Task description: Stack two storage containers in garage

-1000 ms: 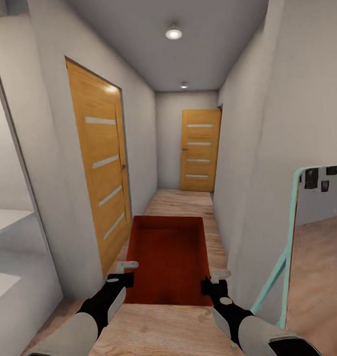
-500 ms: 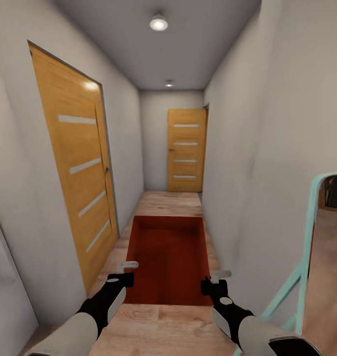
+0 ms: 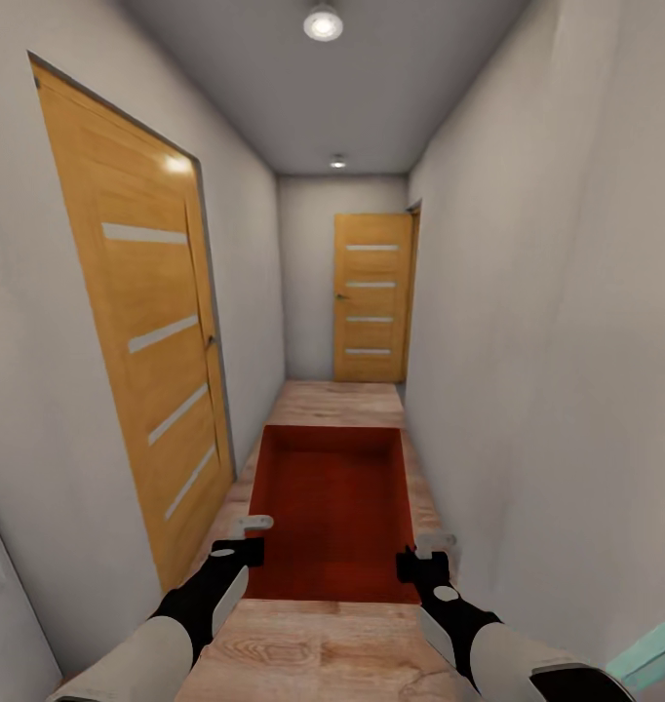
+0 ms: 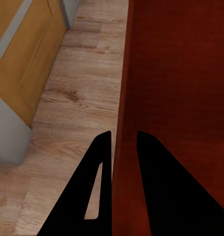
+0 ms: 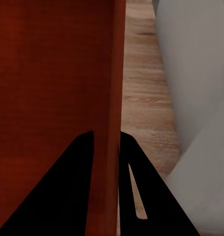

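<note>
An orange-red storage container (image 3: 334,507) hangs level in front of me above a light wood plank floor. My left gripper (image 3: 247,538) is shut on its left wall, and the left wrist view has that thin wall (image 4: 122,123) between the two black fingers. On the other side, my right gripper (image 3: 425,554) is shut on the right wall (image 5: 114,98), one finger inside and one outside. The container looks empty. I am in a narrow hallway, not the garage.
A wooden slatted door (image 3: 147,331) is close on the left wall. Another wooden door (image 3: 371,297) closes the hallway's far end. White walls stand near on both sides. A pale teal frame edge (image 3: 649,658) shows low on the right.
The view has moved forward into the hallway: the left door is larger and nearer, and the teal-framed mirror has slid almost out at the right. Both grippers hold the container as before.
</note>
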Controlling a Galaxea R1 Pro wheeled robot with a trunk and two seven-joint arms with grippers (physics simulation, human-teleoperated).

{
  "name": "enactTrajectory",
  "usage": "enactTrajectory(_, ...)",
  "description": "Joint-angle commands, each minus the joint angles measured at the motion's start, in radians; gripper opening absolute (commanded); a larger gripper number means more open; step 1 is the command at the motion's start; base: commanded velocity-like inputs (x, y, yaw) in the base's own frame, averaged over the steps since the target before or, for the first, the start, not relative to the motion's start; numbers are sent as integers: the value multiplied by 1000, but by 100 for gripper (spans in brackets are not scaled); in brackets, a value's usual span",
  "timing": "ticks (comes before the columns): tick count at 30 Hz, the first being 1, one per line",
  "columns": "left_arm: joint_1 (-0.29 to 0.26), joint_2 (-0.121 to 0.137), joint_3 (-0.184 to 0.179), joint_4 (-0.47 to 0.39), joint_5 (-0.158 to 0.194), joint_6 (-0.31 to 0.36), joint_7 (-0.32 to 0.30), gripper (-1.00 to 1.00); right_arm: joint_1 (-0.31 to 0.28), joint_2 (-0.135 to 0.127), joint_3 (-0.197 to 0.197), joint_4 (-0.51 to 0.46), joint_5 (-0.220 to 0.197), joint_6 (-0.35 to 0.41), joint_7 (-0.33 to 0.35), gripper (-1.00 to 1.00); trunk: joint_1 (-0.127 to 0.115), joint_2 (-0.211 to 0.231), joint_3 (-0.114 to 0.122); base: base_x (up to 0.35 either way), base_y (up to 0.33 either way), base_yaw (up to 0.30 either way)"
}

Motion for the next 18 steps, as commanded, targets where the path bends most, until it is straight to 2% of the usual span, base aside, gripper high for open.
enactTrajectory(1, 0, 1, 45, -5, -18, -76, 26, -100, 0, 1, -46, 1, 14, 1, 8, -100, 1, -1, 0, 321, 117, 0)
enactTrajectory(18, 0, 1, 47, 4, -18, -76, 26, -100, 0, 2, -46, 2, 14, 1, 10, -100, 1, -1, 0, 321, 117, 0)
